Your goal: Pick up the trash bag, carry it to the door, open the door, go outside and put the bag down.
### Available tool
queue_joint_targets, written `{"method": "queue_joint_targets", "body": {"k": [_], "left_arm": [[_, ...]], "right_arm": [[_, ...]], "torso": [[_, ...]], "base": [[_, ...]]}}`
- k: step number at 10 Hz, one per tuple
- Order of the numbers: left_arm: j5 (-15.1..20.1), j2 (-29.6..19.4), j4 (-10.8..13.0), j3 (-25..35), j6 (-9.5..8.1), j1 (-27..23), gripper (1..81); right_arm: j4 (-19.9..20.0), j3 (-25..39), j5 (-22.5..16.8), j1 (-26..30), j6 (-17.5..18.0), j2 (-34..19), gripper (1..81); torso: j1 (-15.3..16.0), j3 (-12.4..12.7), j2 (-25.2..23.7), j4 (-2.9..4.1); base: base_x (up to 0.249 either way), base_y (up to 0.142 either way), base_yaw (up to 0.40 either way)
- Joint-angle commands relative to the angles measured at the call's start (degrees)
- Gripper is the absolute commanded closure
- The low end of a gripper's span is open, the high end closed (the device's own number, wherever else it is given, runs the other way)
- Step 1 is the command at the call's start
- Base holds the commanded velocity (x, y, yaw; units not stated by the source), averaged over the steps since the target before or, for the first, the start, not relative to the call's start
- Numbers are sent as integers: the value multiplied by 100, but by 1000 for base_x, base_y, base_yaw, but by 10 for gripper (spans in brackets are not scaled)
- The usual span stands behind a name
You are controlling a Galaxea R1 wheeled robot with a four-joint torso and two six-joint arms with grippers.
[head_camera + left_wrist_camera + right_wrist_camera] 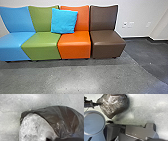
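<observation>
The trash bag, dark, thin and crinkled, shows large in the left wrist view (66,119), with a pale, shiny, see-through part beside the brown-black plastic. Seen from the right wrist, the same bag (115,105) is a rounded dark bundle over grey floor. My left gripper (98,104) reaches its gathered corner there and is shut on it. The state of my right gripper cannot be made out.
A row of armless seats stands against the white wall: blue (18,41), green (42,43), orange (74,42) and brown (107,41). A bright blue cushion (64,21) leans on the backrests. Grey floor (75,77) lies before them; darker flooring (147,52) is on the right.
</observation>
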Motion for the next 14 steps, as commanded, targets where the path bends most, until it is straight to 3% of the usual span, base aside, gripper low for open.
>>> {"method": "queue_joint_targets", "body": {"k": [1, 6, 7, 8, 12, 13, 14], "left_arm": [[429, -38, -165, 86, 17, -516, 811], [438, -109, -130, 95, 96, -252, 811], [438, -178, -95, 103, 105, -157, 811], [438, -302, -77, 191, 114, -68, 811], [359, -1339, 37, 1281, 167, 195, 811], [359, -1496, 37, 1386, 167, 248, 811], [350, -1620, 37, 1448, 167, 301, 811]], "right_arm": [[60, 10, -261, 245, 10, -166, 10], [51, -296, -261, 113, 1, 115, 10], [51, -401, -261, 78, -8, 229, 10], [51, -482, -261, 17, -8, 300, 10], [25, -869, -235, -265, -52, 617, 10], [25, -956, -157, -335, -52, 712, 10], [25, -1036, -138, -379, -52, 792, 10]], "torso": [[-356, 548, 556, 0], [-997, 1519, 1537, 0], [-1121, 1173, 1727, 0], [-1230, 1294, 1884, 0], [-1709, 1384, 2628, 0], [-1855, 1508, 2853, 0], [-1980, 1816, 3050, 0]], "base": [[0, 0, 0], [0, 0, 0], [0, 0, 0], [0, 0, 0], [0, 0, 0], [0, 0, 0], [0, 0, 0]]}}
